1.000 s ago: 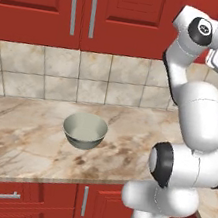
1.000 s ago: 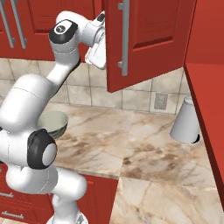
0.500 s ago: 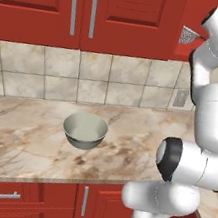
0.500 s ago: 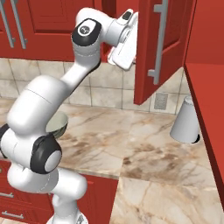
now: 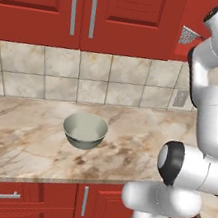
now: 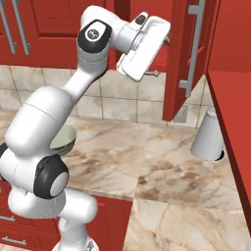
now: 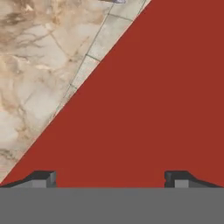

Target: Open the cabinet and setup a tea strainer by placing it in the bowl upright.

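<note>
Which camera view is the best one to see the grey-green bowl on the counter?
The left base view shows the bowl best: it stands whole and uncovered on the marble counter, with its rim and inside visible. In the right base view only a part of it appears, behind the arm. The hand view faces red cabinet wood and counter.

The arm [image 6: 54,112] is showing smooth, glossy white shells, rounded and bulging like stacked capsules. Black rings are marking its joints: one round black disc [image 6: 49,177] is sitting low, just above the white pedestal, and another [image 6: 94,35] is capping the upper joint, carrying a small pale mark. The flat white hand block [image 6: 143,46] is bearing a dark spot. Its fingertips [image 7: 43,178] are looking small, dark grey and squared.
</note>
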